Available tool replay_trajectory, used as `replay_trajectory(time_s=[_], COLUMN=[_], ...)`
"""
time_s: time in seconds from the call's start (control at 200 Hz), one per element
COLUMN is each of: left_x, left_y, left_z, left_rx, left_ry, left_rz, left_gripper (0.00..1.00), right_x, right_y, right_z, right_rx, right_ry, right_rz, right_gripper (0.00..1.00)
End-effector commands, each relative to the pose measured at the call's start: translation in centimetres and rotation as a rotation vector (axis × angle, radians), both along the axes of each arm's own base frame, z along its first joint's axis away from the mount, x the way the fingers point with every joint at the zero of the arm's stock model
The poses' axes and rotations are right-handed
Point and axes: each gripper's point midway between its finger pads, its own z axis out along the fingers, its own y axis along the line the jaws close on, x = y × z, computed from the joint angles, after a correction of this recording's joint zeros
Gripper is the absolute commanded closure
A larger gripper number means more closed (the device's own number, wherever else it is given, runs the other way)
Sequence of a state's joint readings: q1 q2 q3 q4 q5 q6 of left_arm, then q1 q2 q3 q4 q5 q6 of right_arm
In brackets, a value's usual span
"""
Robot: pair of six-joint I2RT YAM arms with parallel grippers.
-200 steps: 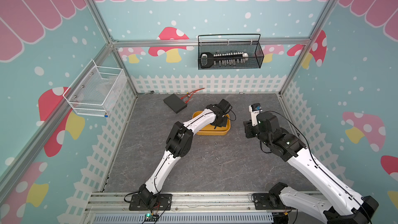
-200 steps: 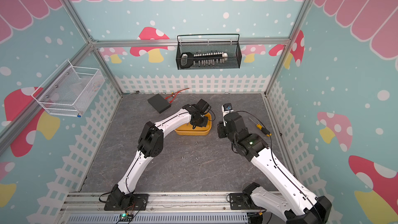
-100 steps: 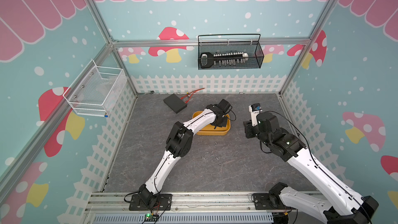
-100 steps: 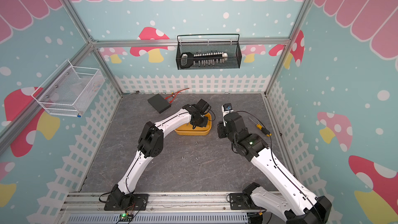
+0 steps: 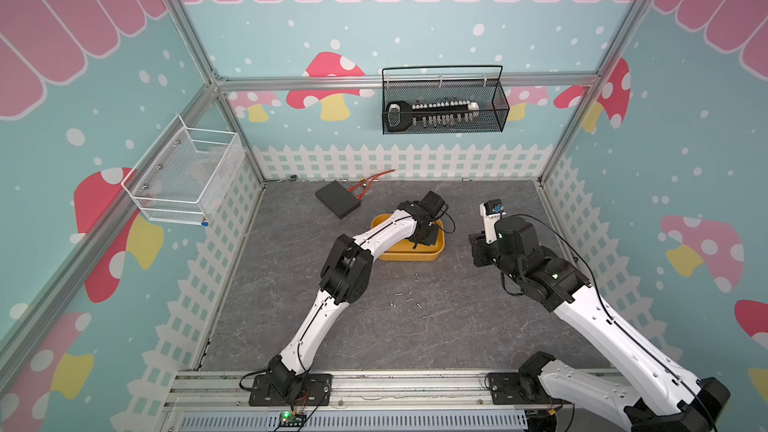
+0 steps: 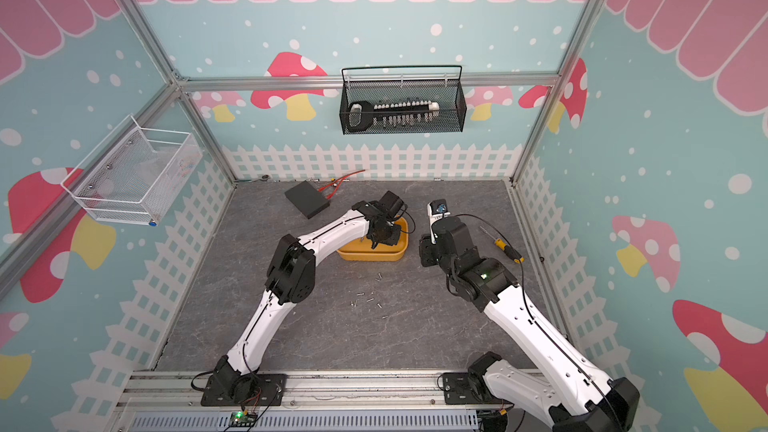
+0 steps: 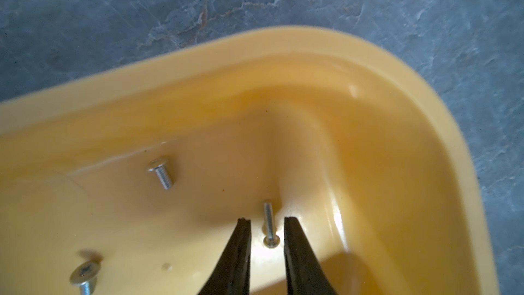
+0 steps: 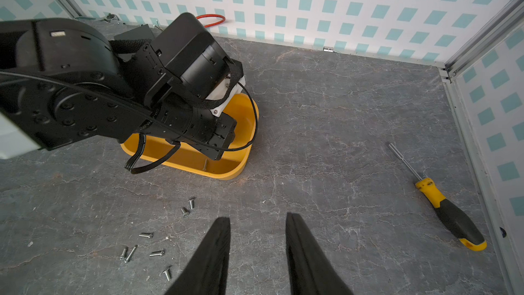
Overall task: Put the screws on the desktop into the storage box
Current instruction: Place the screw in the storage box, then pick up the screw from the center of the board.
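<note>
The yellow-orange storage box (image 5: 409, 257) (image 6: 370, 258) sits mid-desktop. My left gripper (image 7: 265, 219) reaches down into one corner of the box (image 7: 198, 61) and is open. A long thin screw (image 7: 268, 227) lies on the box floor between its fingertips, free of both. Two more screws (image 7: 161, 173) (image 7: 83, 275) lie in the box. Several screws (image 5: 408, 299) (image 6: 368, 299) (image 8: 147, 248) are scattered on the dark grey desktop (image 5: 457, 326) in front of the box. My right gripper (image 8: 256, 215) hangs open over bare desktop to their right, holding nothing.
A yellow-and-black screwdriver (image 8: 442, 208) (image 6: 505, 247) lies by the right wall. A flat black box (image 5: 337, 199) and a red cable (image 5: 372, 180) are at the back. A black mesh basket (image 5: 442, 105) and a white wire basket (image 5: 187, 176) hang on the walls.
The left gripper's jaws have come apart inside the storage box, and a screw lies free between them. Neither arm has visibly shifted.
</note>
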State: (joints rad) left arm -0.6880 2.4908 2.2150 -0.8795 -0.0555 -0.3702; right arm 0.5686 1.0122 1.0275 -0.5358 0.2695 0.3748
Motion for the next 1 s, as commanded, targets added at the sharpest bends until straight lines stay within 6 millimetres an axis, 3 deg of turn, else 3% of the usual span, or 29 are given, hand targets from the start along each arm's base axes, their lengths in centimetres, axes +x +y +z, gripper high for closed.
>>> replay_trajectory(time_s=[0.0,0.225,0.39,0.505,0.615,0.77,0.996], left_x=[1.1,0.8,-0.3,-2.5,-5.2,-9.3,-13.6], left_y=[0.2,0.6,2.7,5.2,8.1,12.3,16.7], left_z=[4.6,11.7,18.0,21.5,23.6,23.1,20.3], left_rx=[-0.024,-0.069,-0.093,-0.109,-0.132,-0.139,-0.168], left_ry=[-0.087,-0.201,-0.303,-0.349,-0.388,-0.377,-0.33], left_rz=[0.011,0.023,0.07,0.11,0.145,0.188,0.243], left_gripper=[0.68,0.56,0.54,0.54,0.54,0.53,0.46], right_x=[-0.1,-0.8,-1.6,-2.3,-3.2,-4.3,-6.2], right_y=[0.1,0.4,1.3,2.6,4.2,5.4,7.9], right_z=[-0.2,0.4,0.2,-1.4,-4.1,-6.8,-11.2], right_rx=[0.015,0.037,0.071,0.089,0.121,0.154,0.133], right_ry=[0.003,0.006,0.038,0.111,0.214,0.274,0.395], right_rz=[0.002,0.029,0.088,0.158,0.224,0.252,0.342], right_gripper=[0.61,0.61,0.61,0.6,0.6,0.6,0.59])
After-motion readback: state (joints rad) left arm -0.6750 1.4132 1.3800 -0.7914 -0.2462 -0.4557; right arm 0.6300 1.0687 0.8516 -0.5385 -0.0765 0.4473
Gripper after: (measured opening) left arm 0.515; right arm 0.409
